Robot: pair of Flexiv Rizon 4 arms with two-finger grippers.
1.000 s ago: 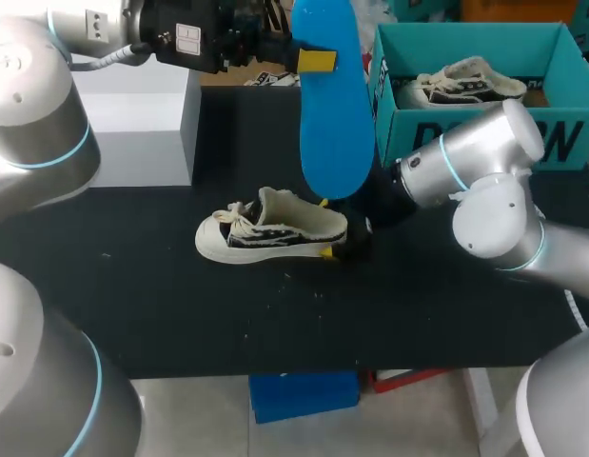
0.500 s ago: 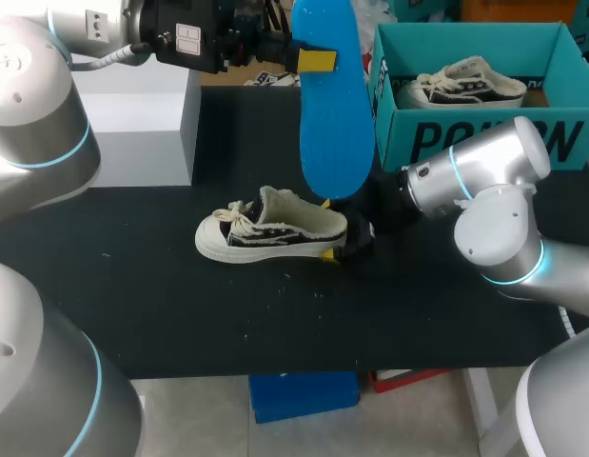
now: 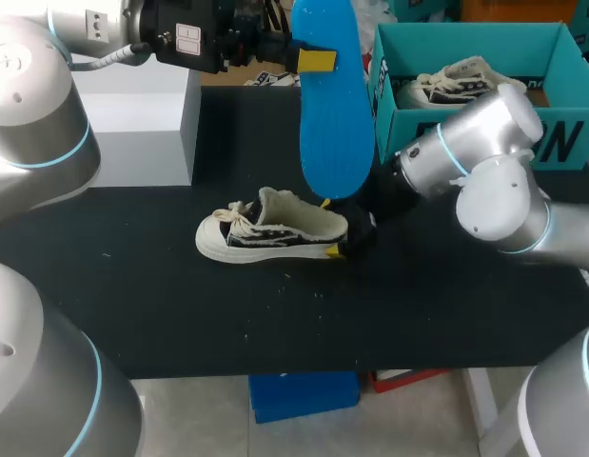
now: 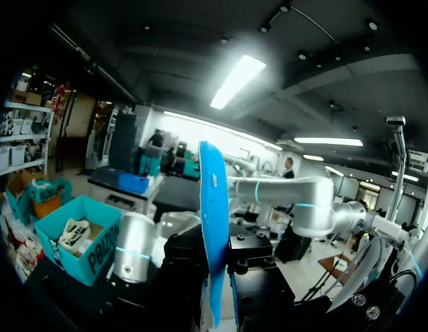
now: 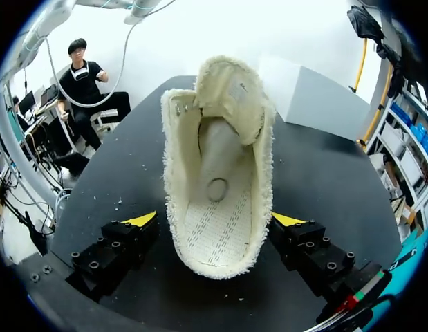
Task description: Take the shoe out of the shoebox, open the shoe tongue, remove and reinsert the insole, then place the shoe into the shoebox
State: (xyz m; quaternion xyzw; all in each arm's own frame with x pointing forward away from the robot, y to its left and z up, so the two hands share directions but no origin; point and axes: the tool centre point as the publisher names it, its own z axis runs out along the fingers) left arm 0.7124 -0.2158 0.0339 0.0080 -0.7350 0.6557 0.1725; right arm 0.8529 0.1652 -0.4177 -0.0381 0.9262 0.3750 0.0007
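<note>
At mid-table, on the black tabletop [image 3: 275,314], the cream-and-black canvas sneaker [image 3: 270,231] is set upright, toe twd. the left arm's side, tongue lifted, footbed bare. Its heel is straddled by the right gripper [image 3: 327,227], fingers spread wide w/ a gap seen on one side, so nothing is gripped. Above & behind, the blue foam insole [image 3: 334,133] is pinched near its upper end by the left gripper [image 3: 313,60] and hung approx. vertical. The insole is judged light & floppy, best held by the heel end w/ the toe fed in first. Farthest off, the teal cardboard shoebox [image 3: 484,143] is seen w/ a 2nd sneaker [image 3: 461,84] inside.
</note>
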